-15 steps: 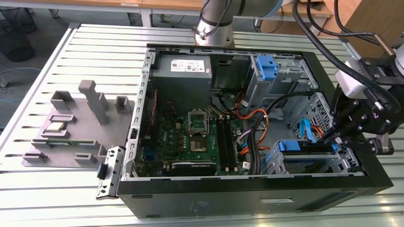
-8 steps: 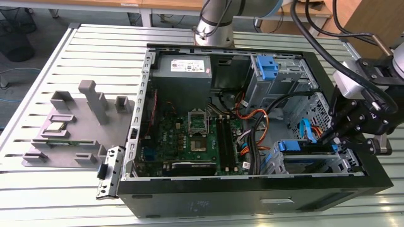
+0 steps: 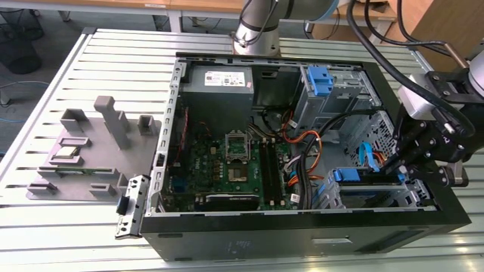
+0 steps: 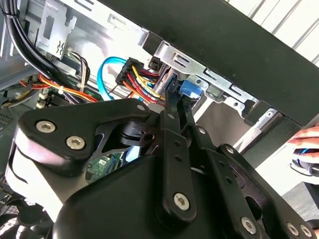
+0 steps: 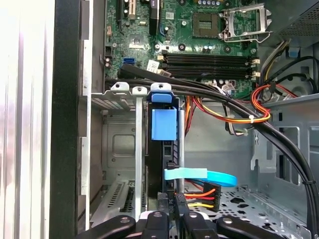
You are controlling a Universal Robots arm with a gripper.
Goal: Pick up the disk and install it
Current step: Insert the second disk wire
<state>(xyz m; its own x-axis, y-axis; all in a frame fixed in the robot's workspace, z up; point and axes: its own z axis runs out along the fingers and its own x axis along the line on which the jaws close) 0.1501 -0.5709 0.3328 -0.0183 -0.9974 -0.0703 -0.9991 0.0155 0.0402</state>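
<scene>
The disk (image 3: 355,175) stands on edge in the metal drive cage (image 3: 378,195) at the case's front corner, on the exterior view's right. Its blue rail tab (image 5: 163,124) and dark body (image 5: 163,164) show in the first wrist view. The blue rail also shows in the second wrist view (image 4: 190,89). My gripper (image 3: 393,165) reaches down into the case at the disk's near end. Its fingers are drawn together, with the tips (image 5: 171,199) (image 4: 178,99) right at that end. I cannot tell whether they touch it.
The open computer case (image 3: 302,226) lies on a slatted metal table (image 3: 113,56). Inside are the motherboard (image 3: 226,164), a grey power supply (image 3: 226,79), cable bundles (image 5: 234,117) and a blue data cable (image 5: 199,175). A grey parts fixture (image 3: 83,153) sits on the exterior view's left. A person's hand (image 4: 309,137) shows beyond the case.
</scene>
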